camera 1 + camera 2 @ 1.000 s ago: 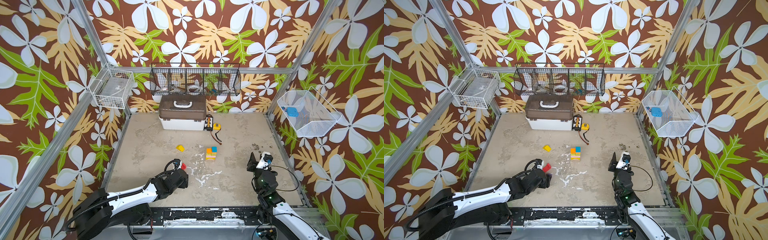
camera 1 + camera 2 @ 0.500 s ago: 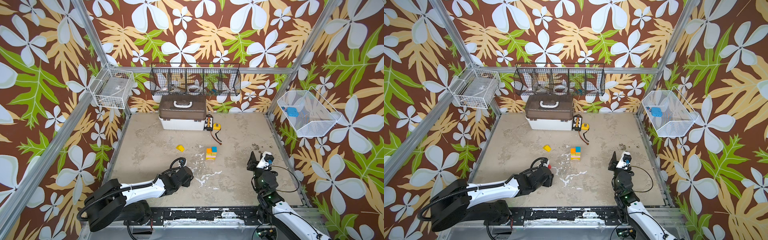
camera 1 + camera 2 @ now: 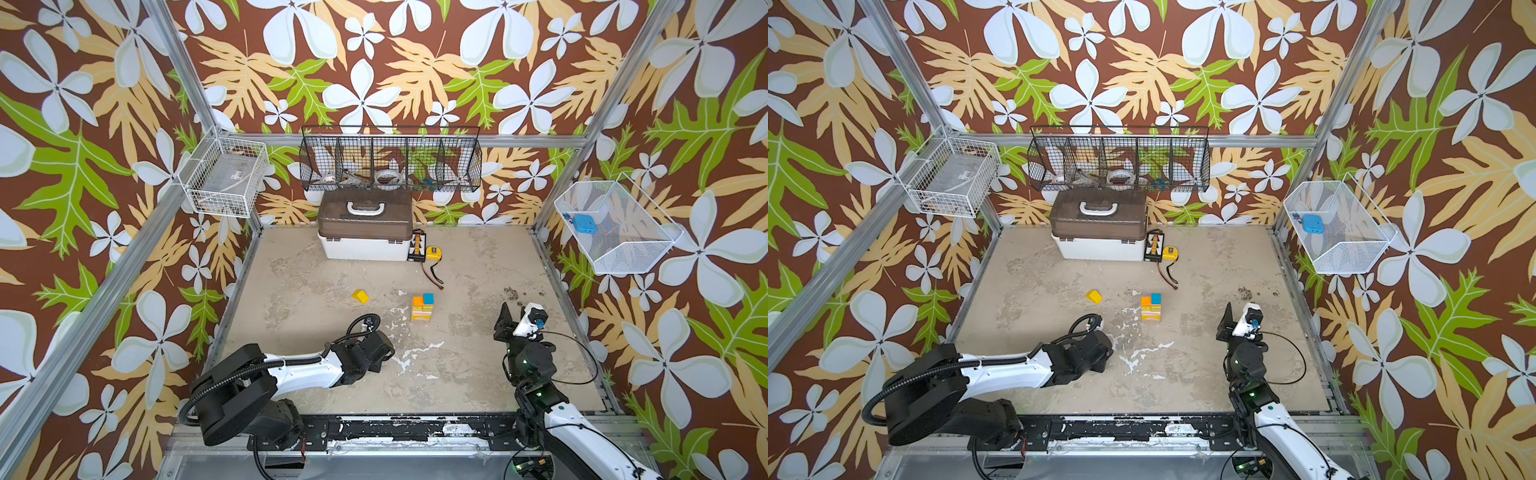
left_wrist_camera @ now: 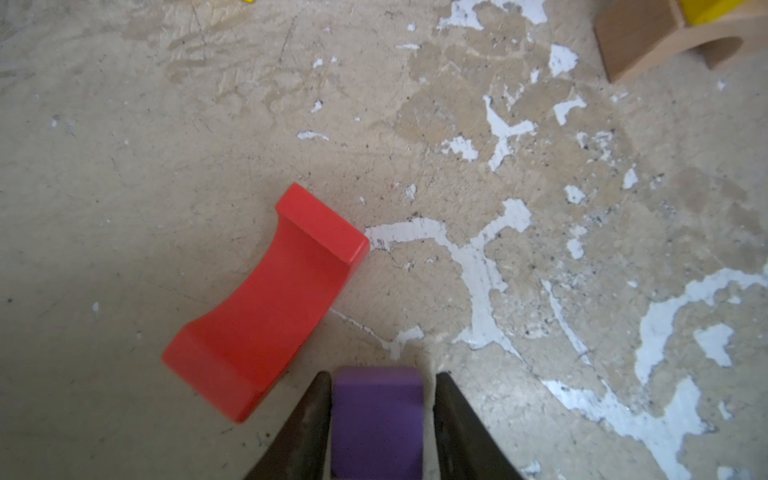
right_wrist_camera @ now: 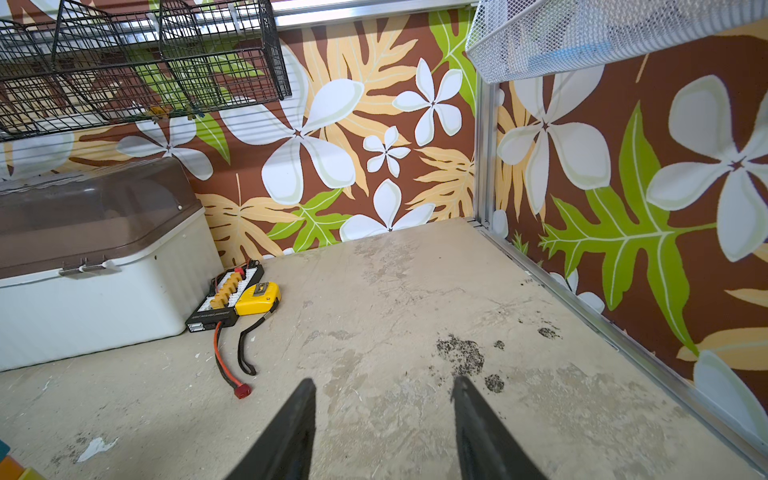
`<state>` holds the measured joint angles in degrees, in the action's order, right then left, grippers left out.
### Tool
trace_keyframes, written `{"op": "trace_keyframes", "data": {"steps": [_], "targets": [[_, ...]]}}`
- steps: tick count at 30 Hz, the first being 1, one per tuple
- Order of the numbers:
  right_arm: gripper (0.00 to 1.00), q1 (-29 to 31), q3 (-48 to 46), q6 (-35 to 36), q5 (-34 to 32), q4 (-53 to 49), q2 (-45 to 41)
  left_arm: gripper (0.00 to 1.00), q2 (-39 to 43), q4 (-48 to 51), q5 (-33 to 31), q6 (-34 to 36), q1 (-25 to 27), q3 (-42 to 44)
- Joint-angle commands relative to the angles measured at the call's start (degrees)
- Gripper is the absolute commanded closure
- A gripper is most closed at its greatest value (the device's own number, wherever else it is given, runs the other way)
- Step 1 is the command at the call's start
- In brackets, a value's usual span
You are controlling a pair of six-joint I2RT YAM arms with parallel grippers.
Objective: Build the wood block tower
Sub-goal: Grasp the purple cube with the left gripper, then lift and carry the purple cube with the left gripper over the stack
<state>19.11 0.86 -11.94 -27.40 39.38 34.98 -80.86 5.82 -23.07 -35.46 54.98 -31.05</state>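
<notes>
In the left wrist view my left gripper [image 4: 382, 374] is low over the floor with its fingers around a purple block [image 4: 376, 419]. One finger lies flush against it and only a hairline of floor shows at the other. A red arch [image 4: 266, 303] lies just beside it. The tower [image 3: 422, 308] [image 3: 1150, 307] stands mid-floor with orange and teal on top. Its plain wood arch base [image 4: 648, 45] shows in the left wrist view. A loose yellow block [image 3: 360, 296] lies further left. My right gripper [image 5: 383, 380] [image 3: 509, 322] is open and empty at the right. In both top views the left wrist hides the purple block and red arch.
A brown-lidded white box [image 3: 365, 232] stands at the back wall. Beside it are a black charger board [image 3: 417, 247], a yellow tape measure [image 3: 433, 252] and a red-tipped cable [image 3: 434, 278]. Wire baskets [image 3: 390, 160] [image 3: 224, 183] [image 3: 615, 232] hang on the walls.
My left wrist has slid a little to the right and now covers the red arch that showed beside it a second ago. The right arm has stayed put.
</notes>
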Motion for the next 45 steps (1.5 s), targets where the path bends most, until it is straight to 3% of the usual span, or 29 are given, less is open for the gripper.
{"op": "trace_keyframes", "data": {"steps": [1,10,24,30,33,37,40,45], "targets": [[0.46,0.04,0.33,-0.53,-0.64,1.66,0.04,0.56,-0.47,1.1,-1.56,0.39,0.05,-0.56],[0.46,-0.02,0.19,-0.54,-0.72,1.63,-0.02,0.58,-2.38,2.0,-1.98,0.39,0.12,-1.6],[0.45,0.01,0.26,-0.71,-1.21,1.59,0.04,0.98,-1.02,1.69,-1.08,1.99,0.17,-3.01],[0.43,-1.12,0.18,-1.53,-1.33,3.66,2.02,1.0,6.54,2.08,-4.31,5.14,0.13,-7.88],[0.44,-3.28,0.67,-2.72,0.84,4.33,3.86,1.0,11.14,-3.34,-5.15,11.1,0.13,-9.46],[0.46,-5.74,1.07,-3.95,4.16,4.75,5.18,1.0,13.4,-12.79,-4.19,24.7,0.04,-11.67],[0.46,-5.84,0.94,-4.05,4.26,4.75,5.02,1.0,11.41,-17.77,0.22,38.05,0.06,-14.7],[0.47,-5.84,0.28,-4.14,3.97,4.82,3.84,1.0,3.83,-16.02,8.38,55.11,-2.57,-23.56]]}}
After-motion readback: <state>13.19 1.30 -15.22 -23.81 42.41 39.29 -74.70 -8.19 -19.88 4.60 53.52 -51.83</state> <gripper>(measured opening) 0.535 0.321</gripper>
